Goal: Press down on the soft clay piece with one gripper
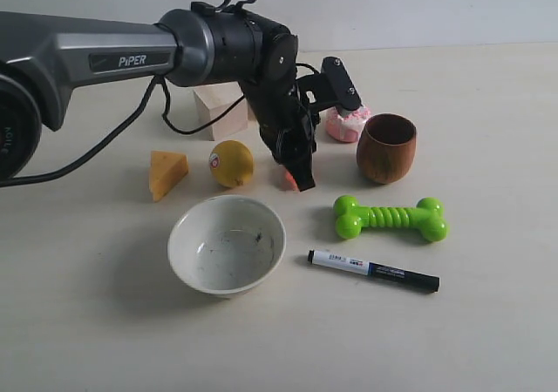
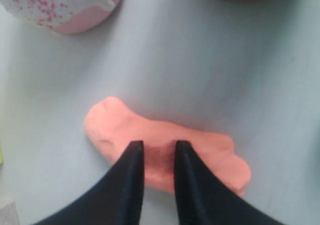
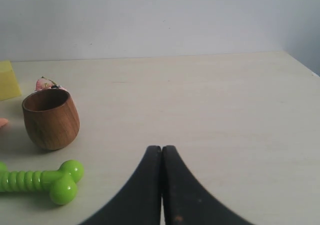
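- Round yellow lemon (image 1: pixel 232 163): it sits near the clay, on its left. If my arm swings sideways during the push, the lemon rolls.
- Small salmon-orange lump of soft clay (image 2: pixel 125 127): it lies on the pale table (image 1: pixel 488 104) between the lemon and the brown wooden cup (image 1: pixel 386 148), directly under my left gripper (image 2: pixel 159 144). The tips look to be on its top, but I can't confirm contact.
- Left jaws: parted by a narrow gap, holding nothing. Risk: clay squeezes up into the gap and sticks, so the lump lifts with me on retract.
- The tabletop looks smooth. A push that isn't straight down could skid the lump instead of denting it.
- Pink-and-white cake toy (image 1: pixel 347 124): near the clay, not touching it. My wrist camera bracket (image 1: pixel 340 83) hangs close above it, so a tilt could knock it.
- Right gripper (image 3: pixel 161 147): jaws closed together, empty, well apart from the clay. No risk unless it moves in.
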Controlling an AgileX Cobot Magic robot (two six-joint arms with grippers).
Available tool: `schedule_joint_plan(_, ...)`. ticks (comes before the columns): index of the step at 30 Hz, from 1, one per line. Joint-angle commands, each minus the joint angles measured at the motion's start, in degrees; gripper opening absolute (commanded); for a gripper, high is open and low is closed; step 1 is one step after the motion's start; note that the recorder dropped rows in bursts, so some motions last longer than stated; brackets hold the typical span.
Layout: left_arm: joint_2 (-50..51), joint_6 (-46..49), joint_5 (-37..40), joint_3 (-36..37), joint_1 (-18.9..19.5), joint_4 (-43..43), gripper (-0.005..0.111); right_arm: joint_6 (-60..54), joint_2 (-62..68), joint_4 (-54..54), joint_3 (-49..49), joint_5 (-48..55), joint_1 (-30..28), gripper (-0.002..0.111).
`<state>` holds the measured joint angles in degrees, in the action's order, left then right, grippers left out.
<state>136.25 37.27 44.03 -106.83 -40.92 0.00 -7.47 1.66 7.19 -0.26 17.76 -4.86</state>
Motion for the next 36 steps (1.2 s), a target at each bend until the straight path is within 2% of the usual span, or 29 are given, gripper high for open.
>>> schedule_joint_plan(1,-0.7,-0.4,0.0,0.2,-0.1,-0.5,0.000,0.1,-0.3,0.1,0.3,-0.3,0.1,0.000)
schedule_joint_plan(11,-1.7,-0.4,0.4,0.2,-0.1,-0.4,0.000,0.1,-0.3,0.1,0.3,-0.3,0.1,0.000)
schedule_joint_plan(17,-5.4,-7.7,1.0,0.2,-0.1,0.0,0.000,0.1,-0.3,0.1,0.3,-0.7,0.1,0.000)
schedule_joint_plan(22,-9.0,-7.7,1.4,1.0,-0.1,-0.8,0.000,0.1,-0.3,0.1,0.3,-0.7,0.1,0.000)
schedule_joint_plan(25,-12.7,-9.1,-1.4,5.6,-0.1,-1.0,0.000,0.1,-0.3,0.1,0.3,-0.7,0.1,0.000)
schedule_joint_plan(30,-23.0,-14.3,-12.3,20.0,0.5,-0.5,0.000,0.1,-0.3,0.1,0.3,-0.7,0.1,0.000)
schedule_joint_plan(33,-30.5,-18.4,-18.7,28.1,2.4,-0.4,0.000,0.1,-0.3,0.1,0.3,-0.7,0.1,0.000)
schedule_joint_plan(36,-38.5,-23.4,-21.2,34.7,5.0,-0.4,0.000,0.1,-0.3,0.1,0.3,-0.7,0.1,0.000)
